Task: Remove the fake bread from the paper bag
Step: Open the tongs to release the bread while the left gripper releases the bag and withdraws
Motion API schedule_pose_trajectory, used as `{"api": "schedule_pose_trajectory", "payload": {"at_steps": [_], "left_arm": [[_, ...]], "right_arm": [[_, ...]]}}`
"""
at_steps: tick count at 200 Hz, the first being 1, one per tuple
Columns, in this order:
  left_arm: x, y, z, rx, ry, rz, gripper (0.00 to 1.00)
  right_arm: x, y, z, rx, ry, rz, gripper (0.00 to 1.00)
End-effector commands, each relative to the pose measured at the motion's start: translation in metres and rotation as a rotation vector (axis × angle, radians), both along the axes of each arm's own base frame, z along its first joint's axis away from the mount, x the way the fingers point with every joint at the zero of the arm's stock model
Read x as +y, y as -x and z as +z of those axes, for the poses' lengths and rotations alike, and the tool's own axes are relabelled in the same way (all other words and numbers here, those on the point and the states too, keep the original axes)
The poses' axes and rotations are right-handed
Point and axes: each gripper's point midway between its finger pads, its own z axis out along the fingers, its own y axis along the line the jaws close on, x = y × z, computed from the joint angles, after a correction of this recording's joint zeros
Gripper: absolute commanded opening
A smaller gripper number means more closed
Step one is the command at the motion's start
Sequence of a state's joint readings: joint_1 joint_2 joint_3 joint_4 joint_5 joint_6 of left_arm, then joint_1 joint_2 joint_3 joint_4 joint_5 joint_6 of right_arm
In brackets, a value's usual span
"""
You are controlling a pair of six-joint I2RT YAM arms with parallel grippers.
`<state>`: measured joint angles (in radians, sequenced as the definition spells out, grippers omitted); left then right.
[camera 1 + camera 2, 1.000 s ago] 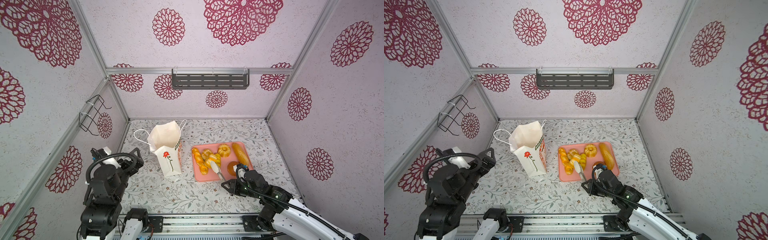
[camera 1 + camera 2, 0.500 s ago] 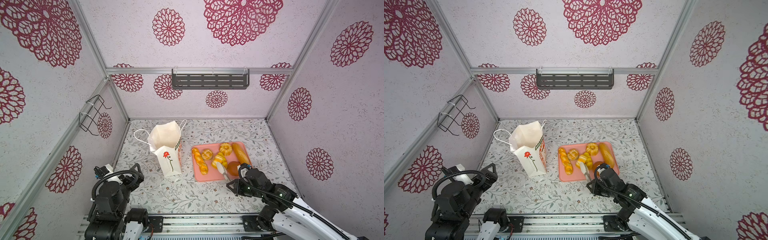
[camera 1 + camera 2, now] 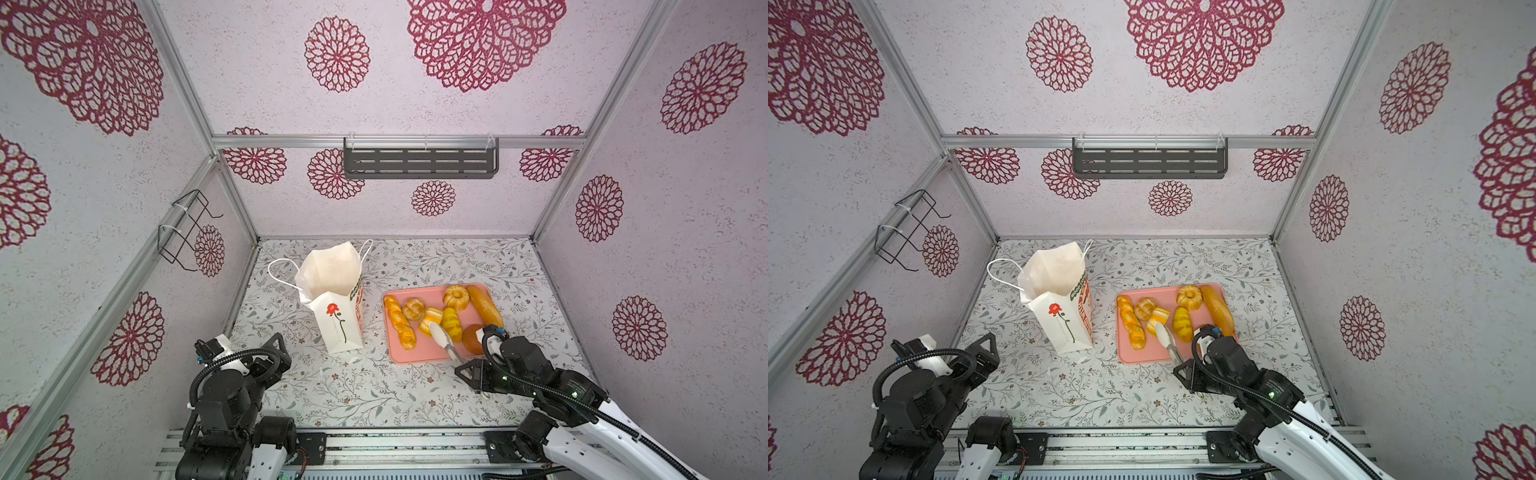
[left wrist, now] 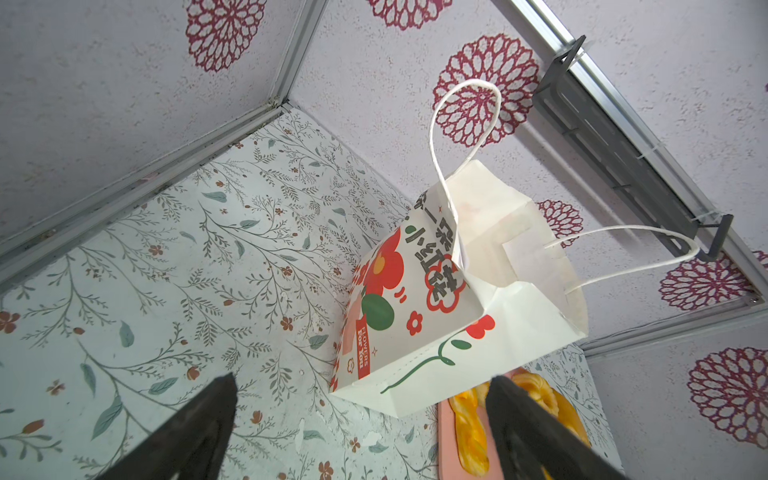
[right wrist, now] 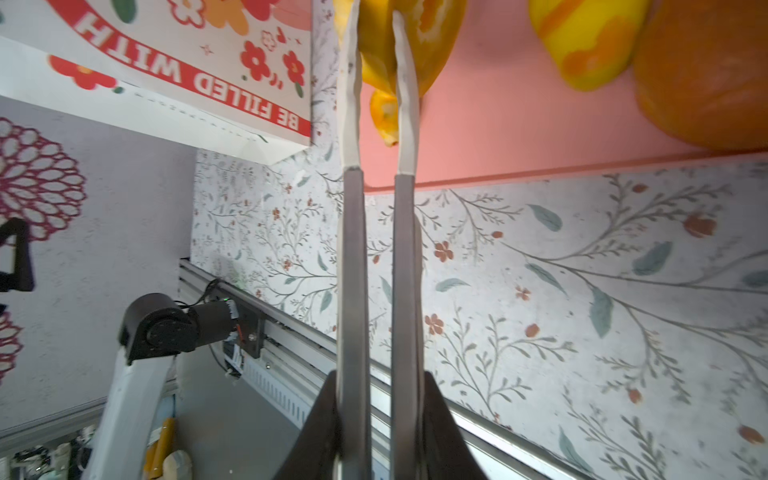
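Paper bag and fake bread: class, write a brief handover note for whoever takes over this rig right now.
Left gripper: open, empty, well above the table near its base.
Right gripper: shut on tongs, whose tips reach over the pink tray; whether they pinch a piece is unclear.
Paper bag: upright, mouth open, beside the tray; nothing visible inside, though its bottom is hidden.
Fake bread: seven pieces on the tray.
Done: unloading, apparently.
Left: confirm the bag is empty, then set the tongs down.
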<state>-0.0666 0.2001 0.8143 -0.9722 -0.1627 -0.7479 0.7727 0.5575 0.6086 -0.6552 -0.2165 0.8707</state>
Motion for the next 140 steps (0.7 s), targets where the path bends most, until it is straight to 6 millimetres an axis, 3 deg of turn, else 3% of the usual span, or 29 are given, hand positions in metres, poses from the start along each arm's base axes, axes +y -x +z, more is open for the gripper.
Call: {"api": "schedule_pose_trajectory", "payload": {"at_steps": [1, 74, 119, 140], "left_arm": [[0.000, 0.001, 0.004, -0.026, -0.014, -0.006, 0.97], [-0.003, -0.002, 0.001, -0.012, -0.012, -0.024, 0.97], [-0.003, -0.002, 0.000, -0.002, -0.006, -0.018, 0.97], [-0.003, -0.002, -0.001, 0.004, -0.006, -0.021, 0.97]], "right_arm": [[0.017, -0.004, 0.017, -0.035, -0.156, 0.010, 0.00], [0.022, -0.004, -0.018, 0.015, -0.186, -0.006, 0.00], [0.002, 0.003, -0.050, 0.105, -0.075, -0.073, 0.00], [-0.005, 0.007, -0.056, 0.131, -0.043, -0.095, 0.08]]}}
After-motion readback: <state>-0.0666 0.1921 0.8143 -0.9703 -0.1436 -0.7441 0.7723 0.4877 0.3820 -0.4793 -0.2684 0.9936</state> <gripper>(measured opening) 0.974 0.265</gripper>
